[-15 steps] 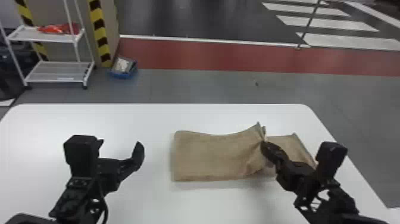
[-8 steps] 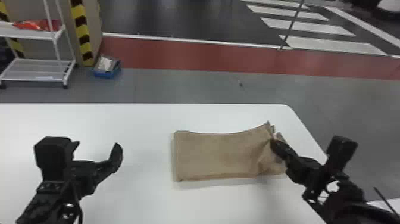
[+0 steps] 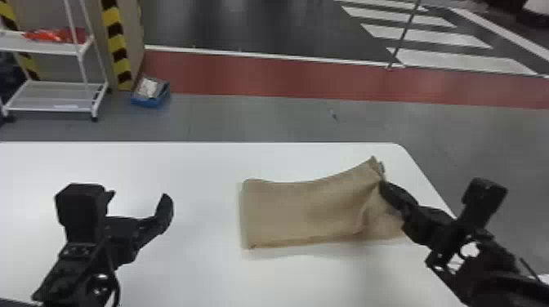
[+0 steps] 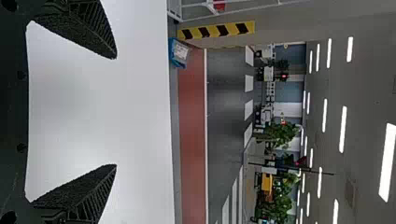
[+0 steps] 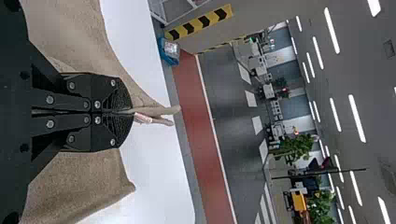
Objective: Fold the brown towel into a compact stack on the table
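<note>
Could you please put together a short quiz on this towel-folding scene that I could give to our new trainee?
1. Multiple choice: What is the right claw closed on?
A) The white cart
B) The brown towel
C) Nothing at all

2. True or false: The left claw is open over the white table, with no cloth between its fingers.

3. Fill in the blank: The small bin on the floor beyond the table is ____ in colour.

Key: 1. B; 2. True; 3. blue
</note>
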### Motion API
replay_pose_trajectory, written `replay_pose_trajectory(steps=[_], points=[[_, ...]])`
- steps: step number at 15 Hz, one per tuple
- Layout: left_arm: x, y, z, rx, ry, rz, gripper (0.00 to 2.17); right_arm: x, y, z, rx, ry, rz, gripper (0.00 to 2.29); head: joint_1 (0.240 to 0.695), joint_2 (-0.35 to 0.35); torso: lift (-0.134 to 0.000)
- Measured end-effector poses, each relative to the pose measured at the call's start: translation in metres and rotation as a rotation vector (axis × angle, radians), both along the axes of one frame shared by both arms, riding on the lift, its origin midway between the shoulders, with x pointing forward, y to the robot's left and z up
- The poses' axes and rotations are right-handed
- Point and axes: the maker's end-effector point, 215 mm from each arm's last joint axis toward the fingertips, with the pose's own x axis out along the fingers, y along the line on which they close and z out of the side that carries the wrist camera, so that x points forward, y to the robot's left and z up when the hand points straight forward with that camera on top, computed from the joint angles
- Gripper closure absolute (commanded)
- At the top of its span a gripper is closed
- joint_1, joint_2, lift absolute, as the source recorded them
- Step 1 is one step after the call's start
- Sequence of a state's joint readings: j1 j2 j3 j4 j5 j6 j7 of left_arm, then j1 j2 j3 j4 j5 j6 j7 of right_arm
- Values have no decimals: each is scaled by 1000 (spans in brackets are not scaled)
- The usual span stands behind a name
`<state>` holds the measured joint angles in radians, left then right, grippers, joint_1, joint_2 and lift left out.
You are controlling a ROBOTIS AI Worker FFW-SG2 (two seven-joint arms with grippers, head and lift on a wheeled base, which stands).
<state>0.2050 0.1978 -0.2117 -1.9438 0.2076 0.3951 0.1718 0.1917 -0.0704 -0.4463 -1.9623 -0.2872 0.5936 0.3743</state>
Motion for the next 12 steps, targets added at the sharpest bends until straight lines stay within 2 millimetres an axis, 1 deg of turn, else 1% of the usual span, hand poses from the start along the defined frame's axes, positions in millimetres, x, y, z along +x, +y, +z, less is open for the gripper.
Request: replay_pose_trajectory(steps=[2, 3, 4, 5, 6, 7, 8, 9, 10, 12], points=[[1, 0, 1, 0, -2, 0, 39, -3, -33, 15, 2, -17, -45, 1322, 695, -247, -125], [1, 0, 1, -1, -2, 0, 39, -4, -44, 12, -2, -9, -58, 1322, 695, -273, -125], [1, 0, 0, -2, 1, 0, 39, -4, -50, 3, -6, 9, -59, 1322, 695, -279, -125], [0, -2, -3, -2, 5, -2, 39, -4, -52, -10, -10, 32, -59, 1312, 695, -283, -125], [0, -3, -4, -2, 7, -3, 39, -4, -52, -21, -9, 52, -57, 1001, 695, -285, -125], [0, -3, -5, 0, 8, -3, 39, -4, -52, -35, -7, 77, -58, 191, 695, -285, -125], [-1, -3, -6, 2, 11, -3, 39, -3, -52, -46, -12, 96, -64, -2, 695, -286, -125], [-3, -3, -8, 3, 15, -3, 39, -3, -55, -52, -27, 101, -77, -2, 695, -287, -125], [-4, -3, -9, 4, 17, -3, 39, -3, -59, -51, -38, 93, -92, 19, 695, -291, -125], [-5, -5, -10, 2, 18, -7, 39, -9, -78, -44, -50, 63, -158, 46, 695, -307, -125]])
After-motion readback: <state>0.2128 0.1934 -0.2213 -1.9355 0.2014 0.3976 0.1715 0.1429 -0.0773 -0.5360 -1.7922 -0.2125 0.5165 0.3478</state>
